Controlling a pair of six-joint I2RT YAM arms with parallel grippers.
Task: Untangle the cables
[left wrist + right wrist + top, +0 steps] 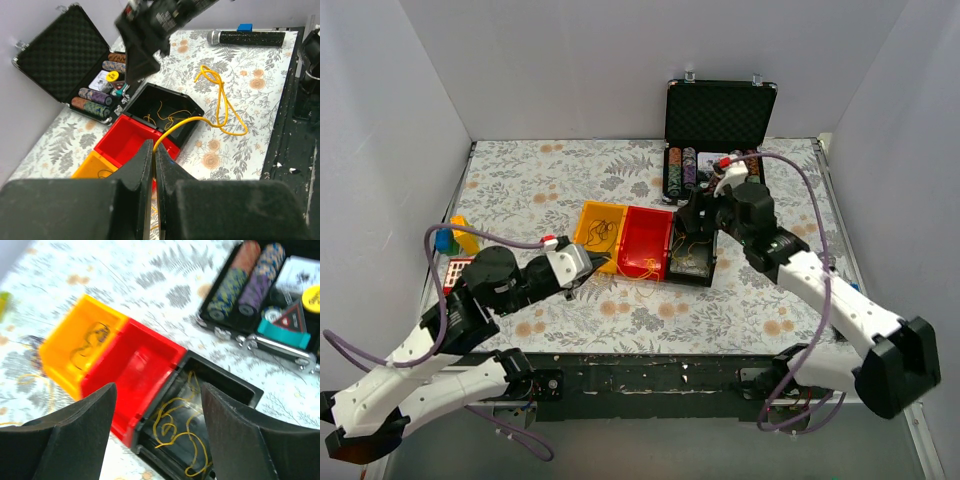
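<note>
Three bins stand in a row: yellow point(588, 215), red point(638, 228), black point(708, 268). My left gripper point(588, 275) is in front of the yellow and red bins. In the left wrist view it point(153, 146) is shut on a yellow cable point(222, 107) that loops over the table to the right. My right gripper point(694, 218) hovers over the black bin, open and empty point(157, 390). Thin yellow cables point(182, 427) lie coiled in the black bin point(240, 382). A dark cable point(90, 342) lies in the yellow bin point(55, 362). The red bin point(145, 367) looks empty.
An open black case point(720, 115) with poker chips stands behind the bins at the back. Coloured toy blocks point(455, 238) lie at the left edge. A black microphone point(245, 37) lies near the table's front edge. White walls close in the table on three sides.
</note>
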